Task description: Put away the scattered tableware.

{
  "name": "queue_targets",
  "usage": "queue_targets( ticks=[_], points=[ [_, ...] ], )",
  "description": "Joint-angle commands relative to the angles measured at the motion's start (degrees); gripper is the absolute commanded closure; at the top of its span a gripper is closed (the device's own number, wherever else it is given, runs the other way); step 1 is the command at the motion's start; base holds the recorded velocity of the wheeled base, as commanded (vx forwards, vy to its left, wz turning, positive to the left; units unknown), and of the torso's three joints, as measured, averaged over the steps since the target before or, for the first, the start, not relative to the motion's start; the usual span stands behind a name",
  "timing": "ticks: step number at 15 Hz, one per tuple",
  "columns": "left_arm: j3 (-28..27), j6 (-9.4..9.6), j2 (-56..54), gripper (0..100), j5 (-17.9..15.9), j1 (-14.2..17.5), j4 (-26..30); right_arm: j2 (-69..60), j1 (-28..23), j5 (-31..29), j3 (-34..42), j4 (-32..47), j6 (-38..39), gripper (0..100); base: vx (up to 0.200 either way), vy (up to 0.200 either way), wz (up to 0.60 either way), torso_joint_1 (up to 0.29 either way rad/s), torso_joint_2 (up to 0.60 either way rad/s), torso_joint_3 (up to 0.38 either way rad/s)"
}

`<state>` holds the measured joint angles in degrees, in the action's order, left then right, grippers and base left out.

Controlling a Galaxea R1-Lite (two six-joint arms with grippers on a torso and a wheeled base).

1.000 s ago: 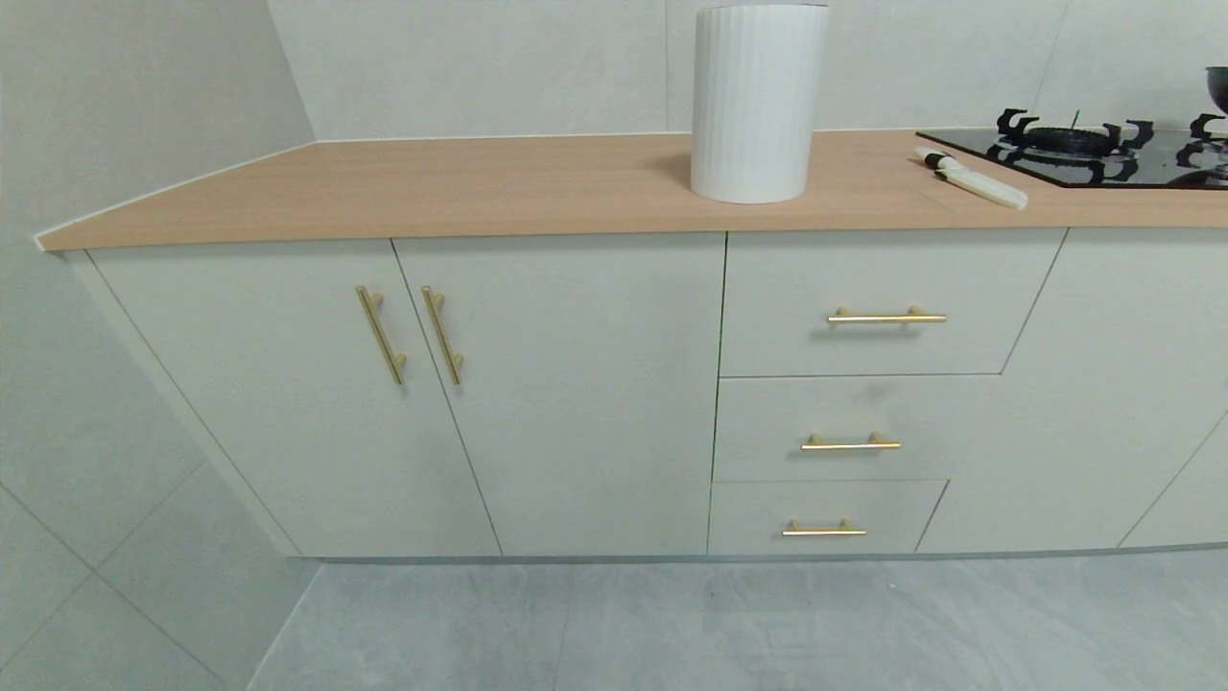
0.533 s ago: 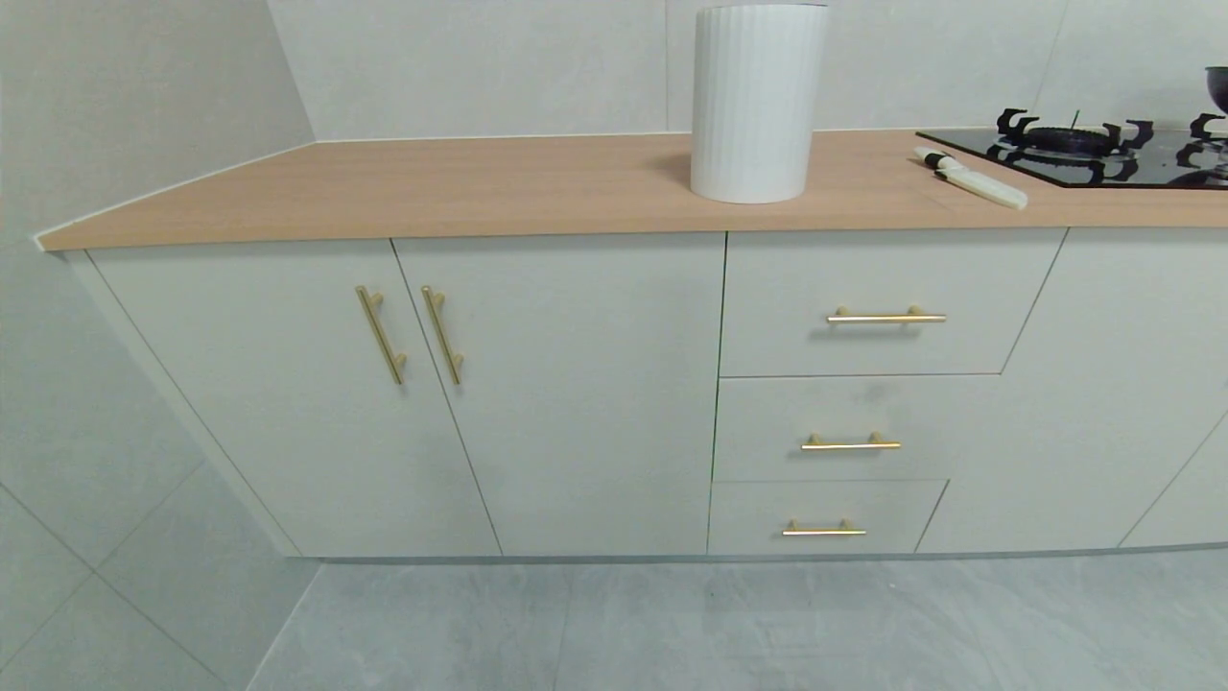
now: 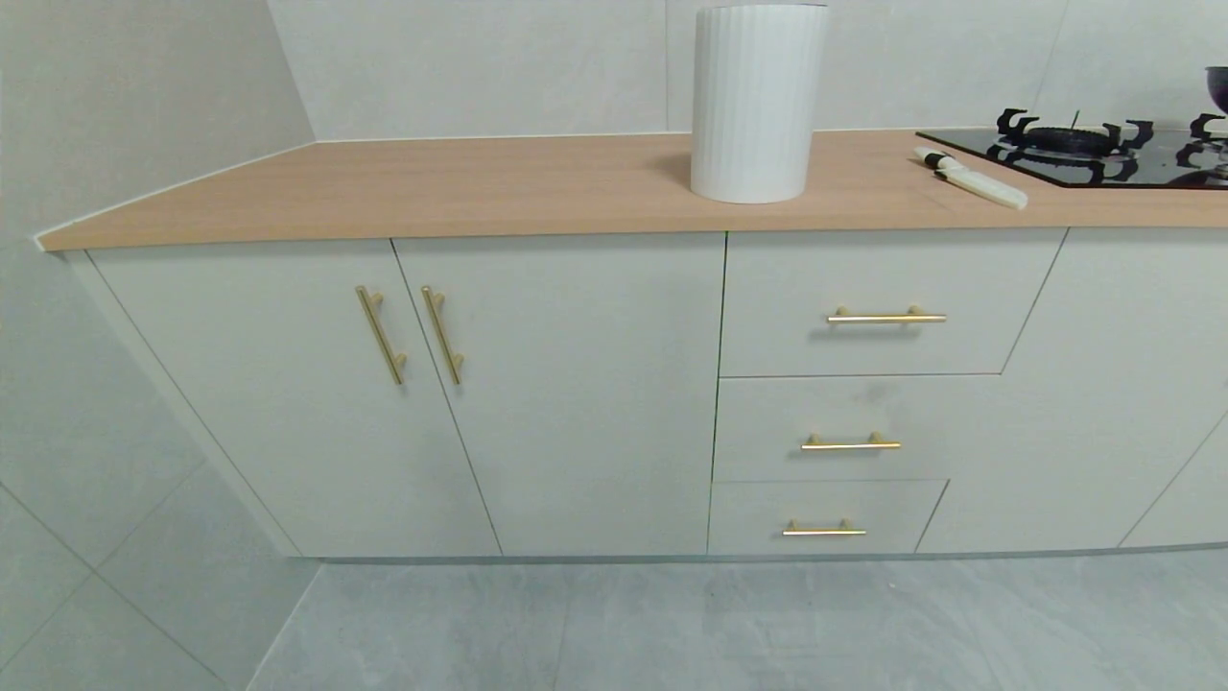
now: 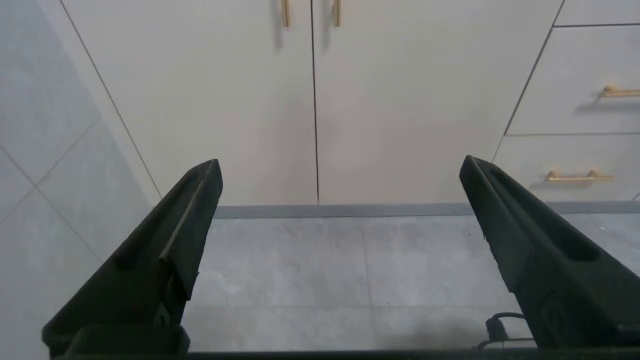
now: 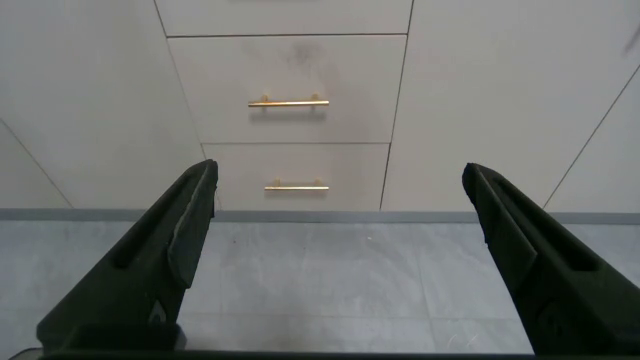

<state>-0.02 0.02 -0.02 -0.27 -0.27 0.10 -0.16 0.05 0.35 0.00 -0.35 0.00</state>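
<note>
A cream-handled utensil (image 3: pixel 970 178) lies flat on the wooden countertop (image 3: pixel 432 187), just left of the black hob (image 3: pixel 1094 155). A tall white ribbed holder (image 3: pixel 757 101) stands upright on the counter to its left. My left gripper (image 4: pixel 340 175) hangs low over the grey floor, open and holding nothing, facing the double cupboard doors (image 4: pixel 315 95). My right gripper (image 5: pixel 340 175) is also low and open with nothing in it, facing the lower drawers (image 5: pixel 288 90). Both are far below the countertop.
Under the counter are two cupboard doors with gold handles (image 3: pixel 411 333) and three stacked drawers with gold bar handles (image 3: pixel 885 316). A wall closes off the left side (image 3: pixel 115 115). Grey tiled floor (image 3: pixel 672 624) stretches in front of the cabinets.
</note>
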Motion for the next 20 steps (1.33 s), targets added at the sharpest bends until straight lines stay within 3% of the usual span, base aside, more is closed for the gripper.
queue_targets(
  ticks=[1,20],
  points=[
    [0.02,-0.02,0.02,0,0.0,0.0,-0.01,0.16,0.04,0.09,0.0,0.0,0.0,0,0.2,0.0,0.0,0.002,-0.01,0.002],
    [0.02,-0.02,0.02,0,0.0,0.0,-0.01,0.16,0.04,0.09,0.0,0.0,0.0,0,0.2,0.0,0.0,0.003,0.0,0.003]
  ],
)
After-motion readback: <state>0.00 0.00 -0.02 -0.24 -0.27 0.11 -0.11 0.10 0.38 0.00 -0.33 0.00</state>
